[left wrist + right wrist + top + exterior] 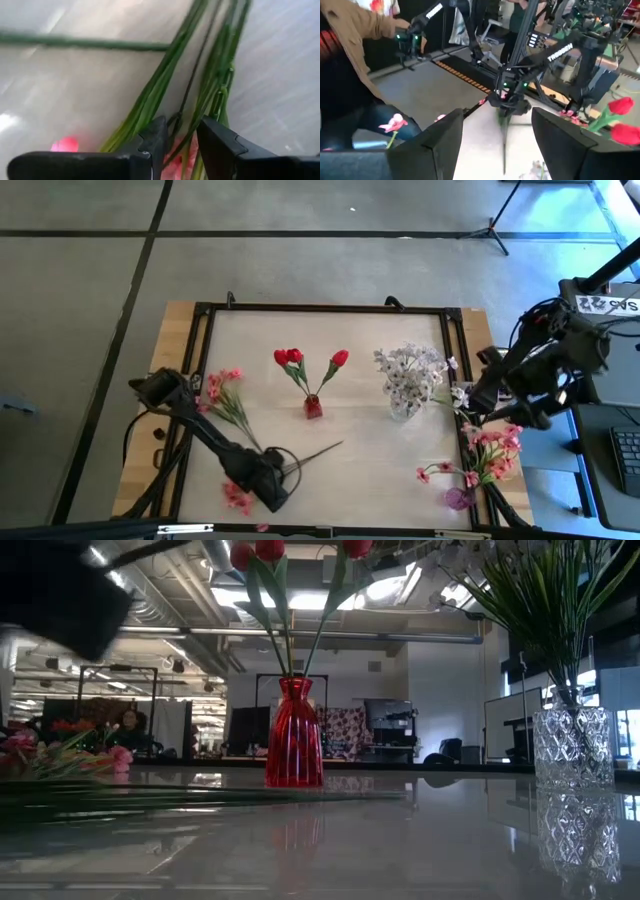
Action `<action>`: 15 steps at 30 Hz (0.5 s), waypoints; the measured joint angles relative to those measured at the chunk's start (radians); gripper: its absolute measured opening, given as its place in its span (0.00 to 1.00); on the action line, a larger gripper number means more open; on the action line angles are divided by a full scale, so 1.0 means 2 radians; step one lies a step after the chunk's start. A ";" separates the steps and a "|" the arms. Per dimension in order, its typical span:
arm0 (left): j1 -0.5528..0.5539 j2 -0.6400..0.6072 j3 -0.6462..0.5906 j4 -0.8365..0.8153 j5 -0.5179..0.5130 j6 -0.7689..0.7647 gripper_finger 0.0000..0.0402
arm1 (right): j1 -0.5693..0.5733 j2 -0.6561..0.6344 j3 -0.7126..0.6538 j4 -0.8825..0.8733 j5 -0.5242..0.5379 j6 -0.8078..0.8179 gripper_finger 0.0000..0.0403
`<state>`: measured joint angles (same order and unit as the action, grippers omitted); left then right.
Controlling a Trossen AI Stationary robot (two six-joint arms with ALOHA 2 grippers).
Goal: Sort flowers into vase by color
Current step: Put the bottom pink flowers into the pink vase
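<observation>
My left gripper [272,482] points down near the table's near edge, open, over pink flowers lying flat. In the left wrist view its fingers [181,127] stand on either side of a thin dark stem [192,80] and green leaves [150,100], with a pink bloom [175,160] below them. Another pink spray [222,390] lies at the left. A red vase [313,407] holds red tulips [290,358]. A clear vase [404,405] holds whitish sprigs [410,365]. A purple vase [458,498] holds pink sprays [490,455]. My right gripper [478,395] is raised at the right edge, open with nothing between its fingers [497,125]. My left gripper comes at the lying stems from above, pointing down, with one finger [155,135] on either side of them. The stems run out from between the fingers along the table. Whether the fingers touch the stems or leaves, I cannot tell.
A bare green stem [318,451] lies on the table just right of my left gripper. A black frame [330,308] runs around the white tabletop. In the right wrist view a person's brown sleeve [350,30] shows beyond the table. The table's middle near part is open surface.
</observation>
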<state>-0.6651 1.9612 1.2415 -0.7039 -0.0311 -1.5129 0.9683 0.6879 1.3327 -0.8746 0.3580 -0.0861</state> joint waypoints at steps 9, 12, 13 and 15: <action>0.064 0.008 -0.003 0.147 -0.182 0.157 0.26 | 0.000 0.070 0.000 0.020 0.087 -0.026 0.59; 0.077 0.006 -0.002 0.232 -0.195 0.221 0.26 | 0.000 0.090 0.000 0.061 0.096 -0.027 0.59; 0.081 0.006 -0.002 0.255 -0.192 0.245 0.26 | 0.000 0.097 0.000 0.075 0.096 -0.027 0.59; 0.090 0.006 -0.002 0.296 -0.188 0.283 0.26 | 0.000 0.106 0.000 0.099 0.096 -0.027 0.59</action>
<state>-0.4859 1.9736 1.2377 -0.1125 -0.4065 -0.9473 0.9680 0.8989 1.3334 -0.6772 0.5491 -0.1394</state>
